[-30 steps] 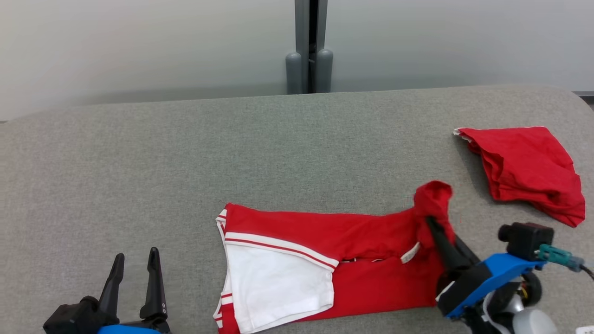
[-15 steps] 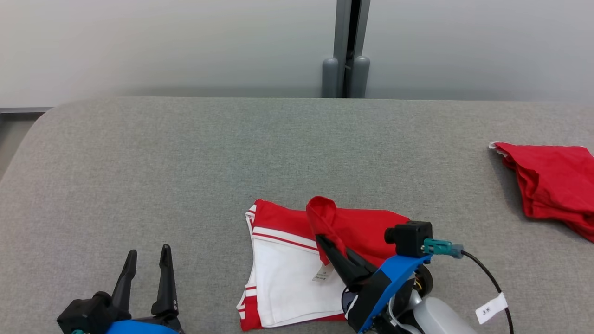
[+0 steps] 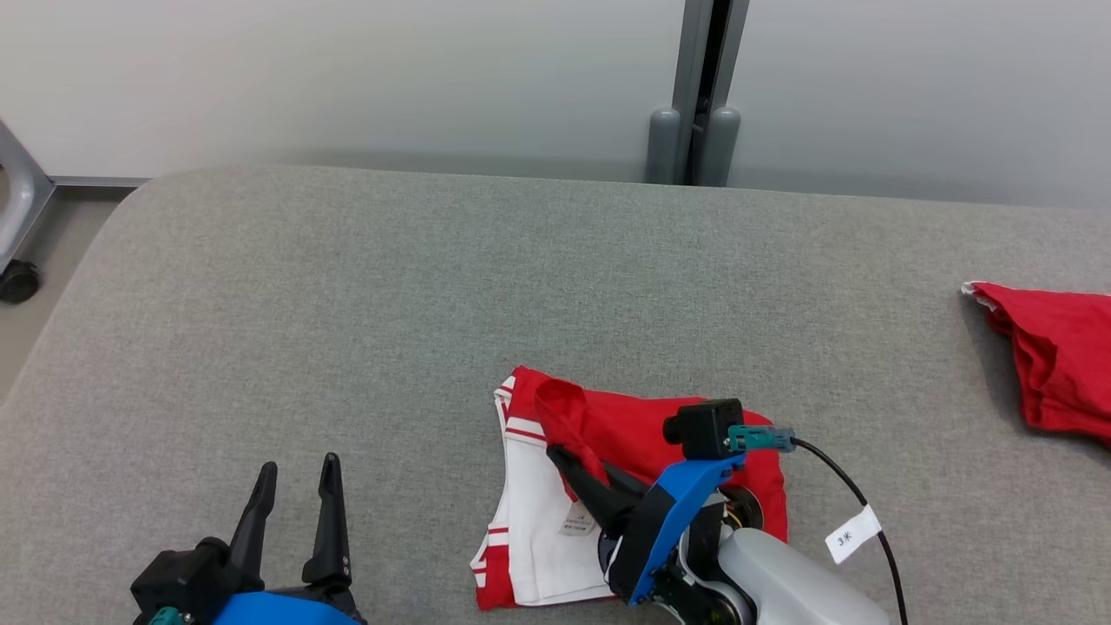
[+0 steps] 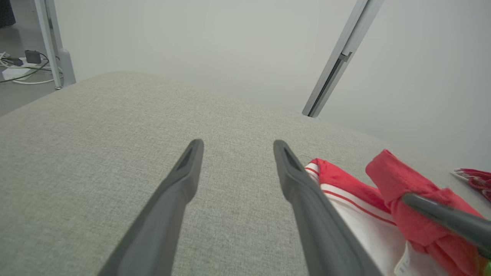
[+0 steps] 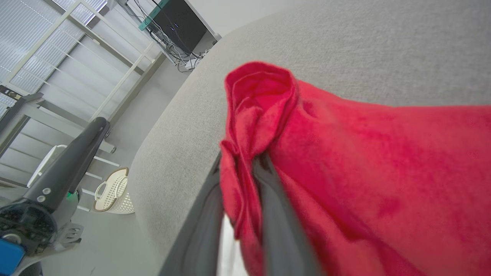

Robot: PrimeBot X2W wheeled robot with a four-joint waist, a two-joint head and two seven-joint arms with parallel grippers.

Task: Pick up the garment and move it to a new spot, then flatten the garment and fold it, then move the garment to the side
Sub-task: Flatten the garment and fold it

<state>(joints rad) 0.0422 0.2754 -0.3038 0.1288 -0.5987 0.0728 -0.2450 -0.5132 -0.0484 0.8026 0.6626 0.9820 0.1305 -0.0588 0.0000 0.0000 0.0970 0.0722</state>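
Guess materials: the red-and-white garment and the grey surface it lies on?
The garment looks like soft matte knit, probably cotton jersey: it bunches and drapes limply and has a sewn-in label. The grey surface looks like matte woven upholstery cloth: flecked weave, rounded padded-looking edge.

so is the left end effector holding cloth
No, the left end effector stands open over bare grey cushion, apart from the garment.

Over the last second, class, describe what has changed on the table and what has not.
The right hand, pinching the red end of the garment, carried it leftward over the white half, folding it. The left hand stayed open and idle; the other red cloth did not move.
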